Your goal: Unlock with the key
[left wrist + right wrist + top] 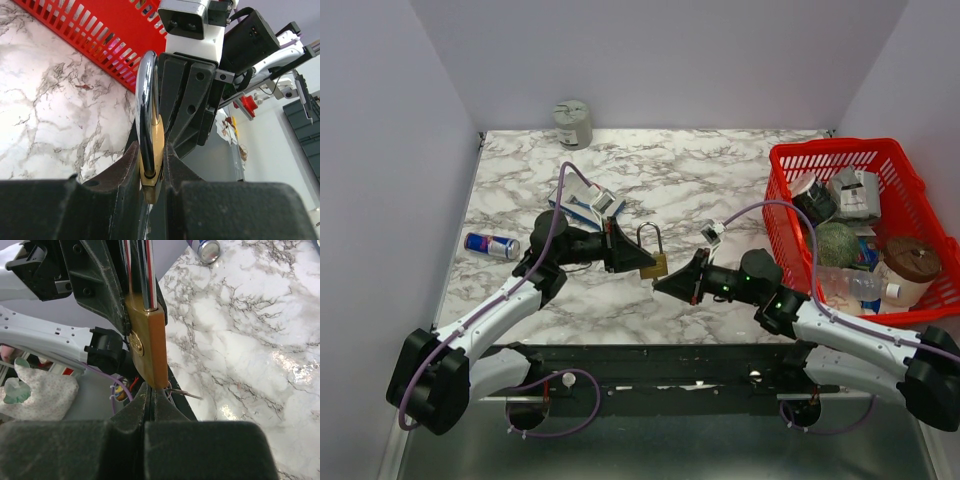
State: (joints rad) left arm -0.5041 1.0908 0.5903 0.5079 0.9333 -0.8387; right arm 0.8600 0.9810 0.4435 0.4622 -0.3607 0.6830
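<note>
- Padlock (653, 262) clamped by body in left gripper (151, 167), over marble table (720, 170), keyhole end exposed for access.
- Right gripper (151, 392) closed tight beneath lock; key not discernible, presumably pinched.

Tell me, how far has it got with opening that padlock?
Done: the left gripper holds the brass padlock clamped by its body. In hand: the right gripper is shut right under the lock's bottom edge, probably pinching the key, which I cannot see. Left: the shackle looks closed, so turning and popping it remain.
</note>
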